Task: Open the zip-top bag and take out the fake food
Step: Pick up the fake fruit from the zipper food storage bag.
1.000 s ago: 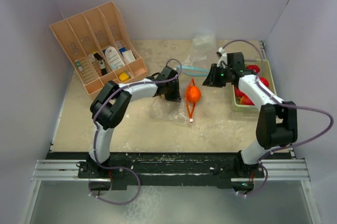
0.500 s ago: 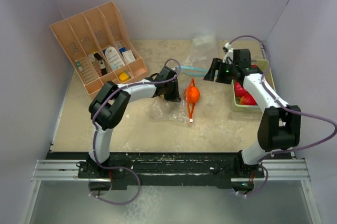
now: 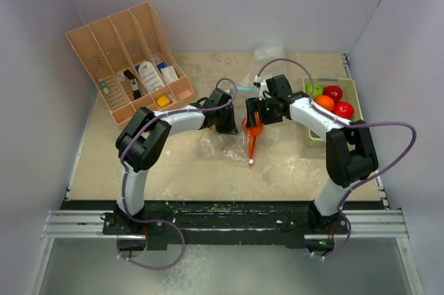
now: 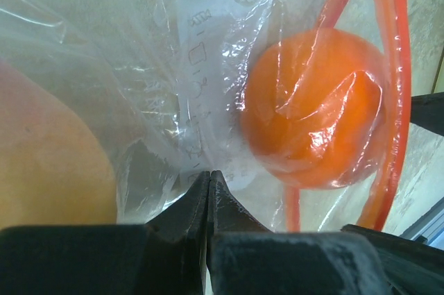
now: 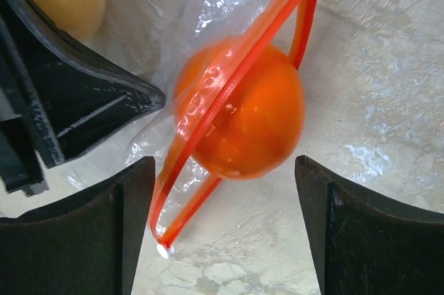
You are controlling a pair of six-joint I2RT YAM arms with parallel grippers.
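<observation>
Status, top view left to right: pink file organizer (image 3: 132,59) at 10 o'clock on the table (image 3: 139,170), not part of this job. Left gripper (image 3: 231,125) is mid-table, jaws clamped shut on a fold of the zip-top bag (image 3: 218,146) (left wrist view shows the tips meeting with film pinched between them), so it's anchoring the bag. The bag is open: the red zip track (image 5: 229,94) stands parted in a loop. A yellow-orange fruit (image 4: 48,163) lies deeper inside, at 9 o'clock of the pinch. The orange toy fruit (image 5: 250,118) sits right in the mouth, at 3 o'clock from the left gripper, with the track draped across it. Right gripper (image 3: 254,118) hangs over that mouth, jaws spread wide either side of the orange toy fruit, gap on both sides, nothing held. Pale green tray (image 3: 310,137) at 2 o'clock holds a green fruit (image 3: 316,90), a second orange fruit (image 3: 325,103) and two red fruits (image 3: 334,92). My read: opening is done and removal is partway. At least two are left in the bag; can't tell if film hides more.
</observation>
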